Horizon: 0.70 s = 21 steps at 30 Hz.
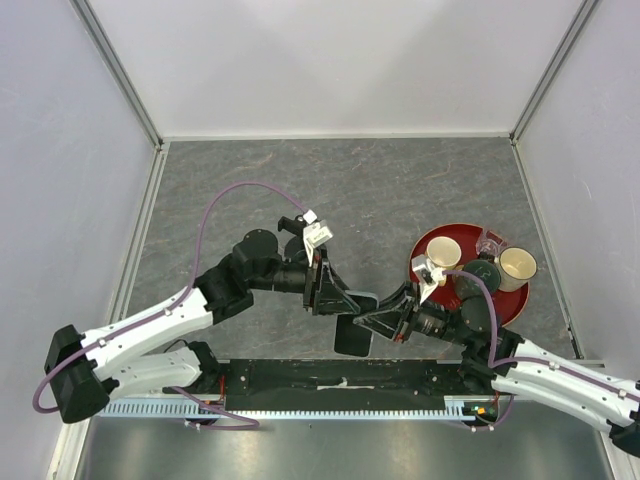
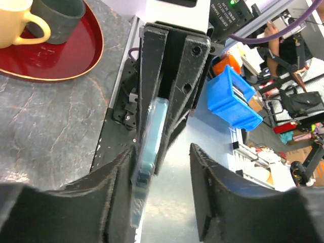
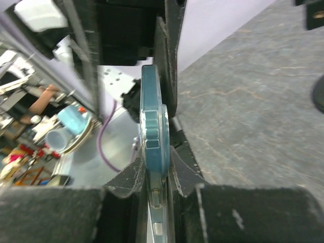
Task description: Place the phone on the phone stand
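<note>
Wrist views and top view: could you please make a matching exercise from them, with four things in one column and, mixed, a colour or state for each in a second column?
Column one:
1. phone
2. tray
3. left end effector
4. table

Column two:
A. red
B. grey, marbled
C. open
D. clamped edge-on by the right end effector

Pairs: 1-D, 2-A, 3-C, 4-B

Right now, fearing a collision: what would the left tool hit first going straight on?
Probably the phone, held edge-on in the right tool directly ahead; depth is unclear.
</note>
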Available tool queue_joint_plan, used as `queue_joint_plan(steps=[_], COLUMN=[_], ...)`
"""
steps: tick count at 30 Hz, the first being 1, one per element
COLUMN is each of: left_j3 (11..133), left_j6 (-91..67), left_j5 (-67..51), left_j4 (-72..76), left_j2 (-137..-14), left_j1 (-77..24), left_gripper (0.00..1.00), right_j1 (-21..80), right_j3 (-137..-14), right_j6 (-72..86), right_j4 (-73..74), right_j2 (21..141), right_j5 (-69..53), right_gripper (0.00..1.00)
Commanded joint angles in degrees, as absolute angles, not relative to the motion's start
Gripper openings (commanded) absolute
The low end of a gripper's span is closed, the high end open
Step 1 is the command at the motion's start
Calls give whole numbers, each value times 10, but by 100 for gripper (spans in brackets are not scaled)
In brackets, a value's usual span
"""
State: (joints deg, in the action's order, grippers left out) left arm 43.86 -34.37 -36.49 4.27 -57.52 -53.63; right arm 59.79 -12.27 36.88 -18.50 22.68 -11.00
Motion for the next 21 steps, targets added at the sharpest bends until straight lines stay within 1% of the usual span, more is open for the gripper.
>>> queue_joint_plan(steps=[1,2,3,5,6,7,8,9,10,11,13,15,17,18,19,21], left_j3=[456,454,454,453,454,455,457,456,455,454,454,455,456,456,454,452], left_j6=[-355,-353,-351,-342,-338,-331,-325,-323,-318,-316,-316,-315,-315,-313,-314,-316], left_j5=[-455,-455,-454,-445,-442,-435,-425,-412,-381,-362,-321,-306,-284,-276,-267,-257], left_j4=[108,107,99,89,79,70,62,56,46,44,42,47,50,51,54,56], left_j2=[-592,-592,-588,-584,-584,-583,-581,-571,-564,-556,-531,-519,-504,-498,-493,-478], left_j1=[-536,-536,-536,-536,-536,-536,-536,-536,-536,-536,-536,-536,-536,-536,-536,-536], left_gripper=[45,40,32,23,12,8,5,2,2,2,2,2,2,2,2,2], right_j1=[599,599,599,599,599,599,599,599,599,599,599,599,601,602,605,606], right_j3=[-128,-127,-128,-126,-123,-117,-116,-115,-117,-118,-111,-102,-81,-71,-69,-75], right_j6=[404,405,409,417,420,423,424,422,418,411,411,424,437,446,447,447], right_j4=[-352,-360,-370,-383,-402,-410,-415,-408,-399,-391,-384,-415,-452,-483,-493,-503], right_j2=[265,276,280,290,294,297,306,311,316,329,344,366,384,389,394,404], right_j5=[-170,-170,-170,-171,-170,-168,-168,-166,-164,-163,-167,-172,-182,-185,-186,-191], right_gripper=[0,0,0,0,0,0,5,19,45,55,70,73,73,71,66,60])
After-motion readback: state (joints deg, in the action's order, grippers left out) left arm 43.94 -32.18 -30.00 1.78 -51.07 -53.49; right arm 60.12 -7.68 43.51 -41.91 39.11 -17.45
